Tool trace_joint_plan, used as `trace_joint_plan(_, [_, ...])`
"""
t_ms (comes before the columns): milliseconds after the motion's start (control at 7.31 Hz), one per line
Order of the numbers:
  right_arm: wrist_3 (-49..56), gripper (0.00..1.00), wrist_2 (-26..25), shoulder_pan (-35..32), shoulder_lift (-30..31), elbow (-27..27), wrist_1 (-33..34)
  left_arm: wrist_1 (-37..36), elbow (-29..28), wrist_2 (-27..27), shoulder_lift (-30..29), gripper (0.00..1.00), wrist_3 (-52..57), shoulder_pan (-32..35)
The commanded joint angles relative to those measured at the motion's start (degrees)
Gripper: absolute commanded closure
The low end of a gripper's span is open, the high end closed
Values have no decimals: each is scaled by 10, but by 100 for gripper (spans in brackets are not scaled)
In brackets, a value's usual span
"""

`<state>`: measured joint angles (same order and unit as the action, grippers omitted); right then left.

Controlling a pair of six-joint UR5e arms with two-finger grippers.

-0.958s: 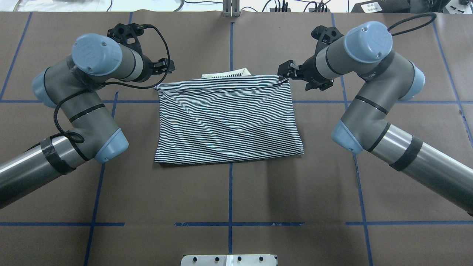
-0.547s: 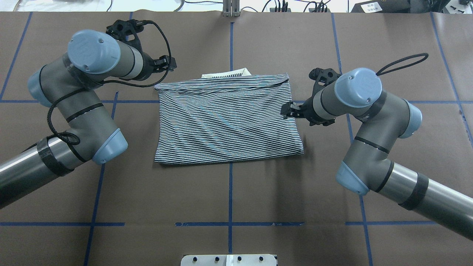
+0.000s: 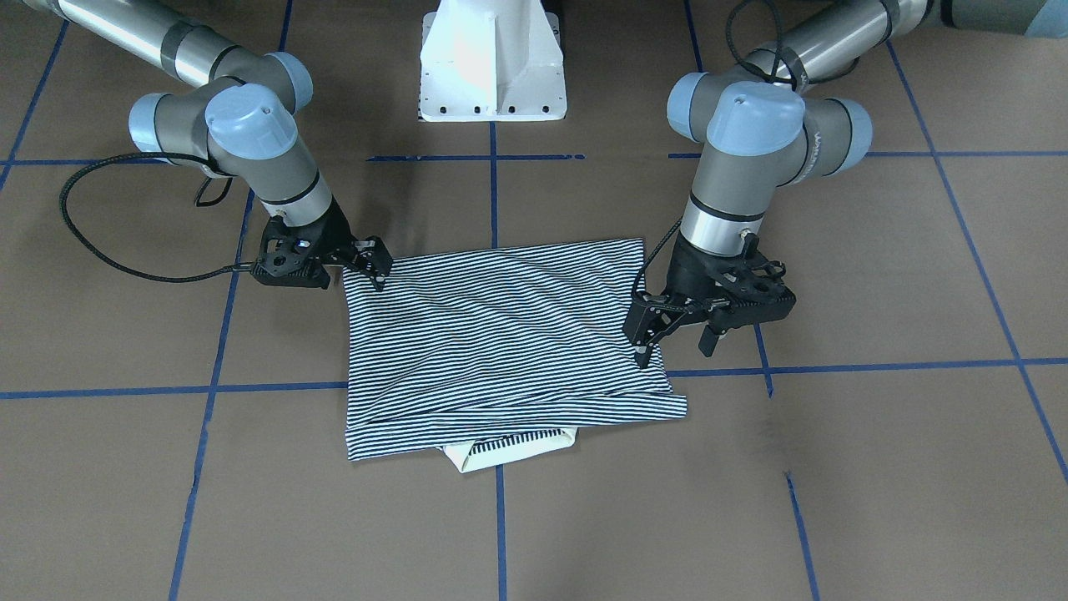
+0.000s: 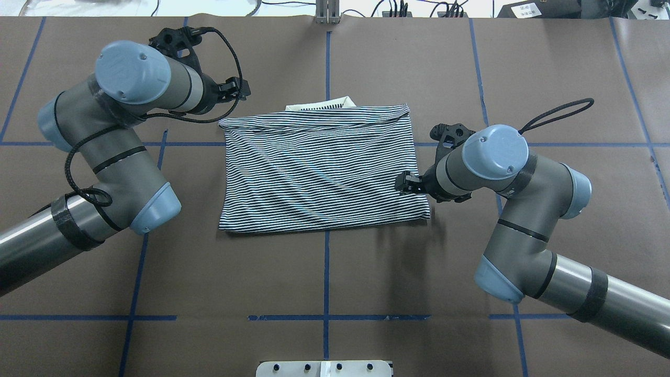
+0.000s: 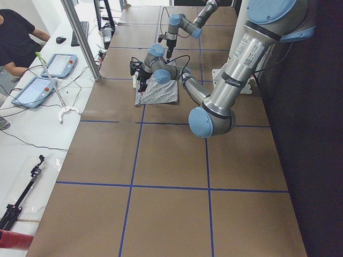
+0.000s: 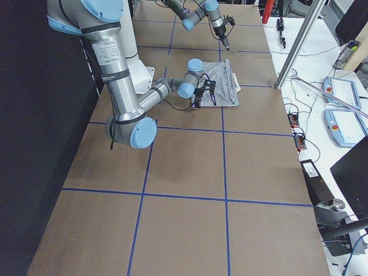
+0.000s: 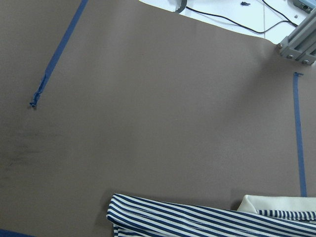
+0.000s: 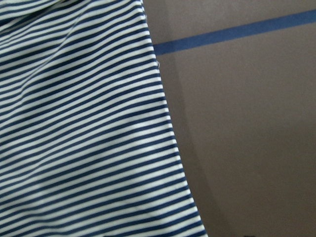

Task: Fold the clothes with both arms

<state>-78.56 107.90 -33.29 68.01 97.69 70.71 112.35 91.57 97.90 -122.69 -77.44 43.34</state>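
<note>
The striped polo shirt [image 4: 319, 167] lies folded into a flat rectangle at the table's centre. Its cream collar [image 4: 319, 104] peeks out at the far edge. My left gripper [image 4: 236, 90] is open and empty, just beyond the shirt's far left corner, apart from the cloth. My right gripper [image 4: 405, 183] is open and empty at the shirt's right edge, close to its near right corner. The left wrist view shows the shirt's far edge [image 7: 197, 219] and a bit of collar. The right wrist view shows the striped right edge [image 8: 84, 123] on the brown table.
Brown table cover with blue tape grid lines [image 4: 327, 272]. The white pedestal base [image 3: 492, 58] stands at the robot's side. Cables and a metal post [image 4: 327, 10] line the far edge. A side bench with tablets [image 5: 37, 80] stands beyond the table.
My right gripper moved down from the shirt's far right corner and back along the right edge toward the near right corner. The left arm barely shifted. The shirt lies still.
</note>
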Motion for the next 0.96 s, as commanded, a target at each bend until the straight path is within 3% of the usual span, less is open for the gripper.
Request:
trace_joint_plan(0, [0,11,-1,21,1,16,34,2,0,0,0,0,-1,0])
trace_joint_plan(274, [0,15,-2,31,1,9,35,2,7,2,1,0,-2,0])
trace_joint_plan(410, [1,24,-1,31,-1,8,43,2,7,2,1,0,-2,0])
trace_joint_plan(547, [5,39,-1,31,-1,7,46,2,8,2,1,0,-2,0])
trace_joint_plan(684, [8,66,-1,30,-1,7,46,2,8,2,1,0,-2,0])
trace_joint_plan(821, [9,86,1,27,-1,7,46,3,8,2,1,0,-2,0])
